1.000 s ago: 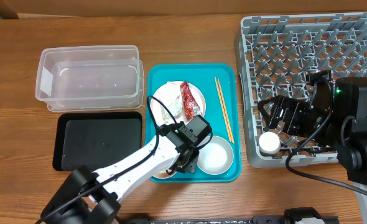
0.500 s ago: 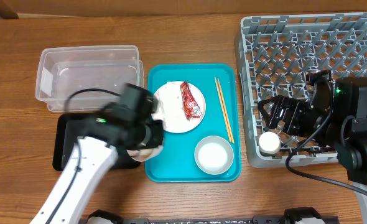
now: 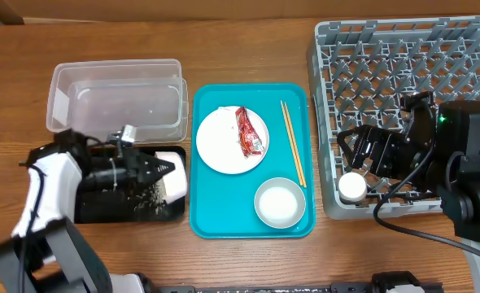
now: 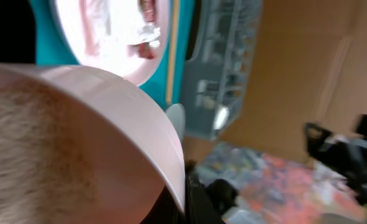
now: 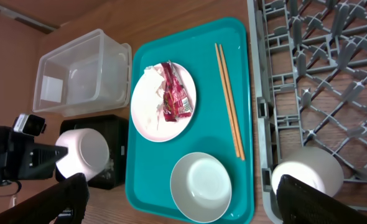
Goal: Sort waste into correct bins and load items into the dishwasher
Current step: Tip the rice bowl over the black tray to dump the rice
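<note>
Black tray (image 3: 110, 210) sits at your left, its long edge just beside the clear tub (image 3: 61, 106) and its right edge close against the teal tray (image 3: 224, 195). Your left gripper (image 3: 154, 169) is clamped on the rim of a pinkish bowl (image 3: 173, 175), which is tipped on its side over the right end of the black tray. Rice grains (image 3: 146, 195) lie scattered on the tray floor below it, inside the rim. From the left wrist you see the plate and the dish rack beyond the bowl's curved wall filling the lower left of the frame.

On the teal tray, the plate (image 3: 220, 150) takes the upper left and carries the red wrapper (image 3: 251, 133) and a crumpled napkin (image 5: 151, 78). The chopsticks (image 3: 293, 146) lie side by side along the right side, running lengthwise just inside the tray's lip. A white bowl (image 3: 280, 203) stands upright in the lower right corner, near both edges. Bare teal shows at the lower left corner, beside the held bowl.

Your right gripper (image 3: 362, 155) hangs with its jaws spread wide and empty over the near left corner of the dish rack (image 3: 403, 73). The small cup (image 3: 353, 187) stands in that corner, just inside the rack wall. Most of the rack's pegged floor behind your arm is open. Bare table (image 3: 248, 49) runs along the far side of the tub and trays.
</note>
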Tool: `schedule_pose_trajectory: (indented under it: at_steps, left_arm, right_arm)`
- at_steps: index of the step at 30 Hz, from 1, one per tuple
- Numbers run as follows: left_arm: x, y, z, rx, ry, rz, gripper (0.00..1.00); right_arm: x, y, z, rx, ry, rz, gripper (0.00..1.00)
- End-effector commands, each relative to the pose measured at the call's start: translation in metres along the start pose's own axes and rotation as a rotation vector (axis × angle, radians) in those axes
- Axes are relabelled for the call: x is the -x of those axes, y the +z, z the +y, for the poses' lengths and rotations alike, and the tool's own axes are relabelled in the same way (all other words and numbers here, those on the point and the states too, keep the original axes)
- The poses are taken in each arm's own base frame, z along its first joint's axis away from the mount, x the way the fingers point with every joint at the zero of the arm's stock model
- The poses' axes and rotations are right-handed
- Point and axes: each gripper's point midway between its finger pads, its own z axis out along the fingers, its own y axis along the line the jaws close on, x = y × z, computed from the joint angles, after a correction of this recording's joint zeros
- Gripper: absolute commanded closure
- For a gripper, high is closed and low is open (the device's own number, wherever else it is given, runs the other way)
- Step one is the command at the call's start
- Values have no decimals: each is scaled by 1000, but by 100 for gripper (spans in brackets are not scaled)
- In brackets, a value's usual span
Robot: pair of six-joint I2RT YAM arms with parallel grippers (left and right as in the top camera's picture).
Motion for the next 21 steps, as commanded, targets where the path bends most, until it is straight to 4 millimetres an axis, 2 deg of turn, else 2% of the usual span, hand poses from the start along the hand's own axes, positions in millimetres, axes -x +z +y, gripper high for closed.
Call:
schedule_pose_trajectory:
  at_steps: [1, 8, 10, 12, 14, 16, 17, 19, 20, 21]
  left_arm:
    - [14, -10, -20, -204, 128, -96, 96]
    - [15, -11, -9, -211, 79, -90, 96]
    - [13, -10, -10, -209, 131, -92, 96]
    - [16, -10, -2, -177, 150, -90, 96]
    - [12, -12, -10, -216, 77, -88, 96]
    - [7, -14, -23, -252, 199, -116, 96]
    - [7, -15, -18, -227, 279, -119, 96]
    - [8, -16, -14, -228, 129, -104, 96]
    - [6, -17, -18, -245, 114, -107, 96]
    - [5, -17, -22, -246, 190, -116, 96]
  right_arm:
    - [2, -4, 3, 10, -12, -13, 2]
    - [2, -4, 3, 10, -12, -13, 2]
    - [2, -4, 3, 10, -12, -13, 2]
    - [2, -4, 3, 10, -13, -14, 2]
    - [2, -4, 3, 10, -13, -14, 2]
    - [2, -4, 3, 9, -12, -11, 2]
    - [2, -4, 3, 9, -11, -11, 2]
    - [2, -4, 3, 10, -12, -13, 2]
    - [2, -4, 3, 10, -12, -12, 2]
    - [1, -4, 3, 9, -11, -10, 2]
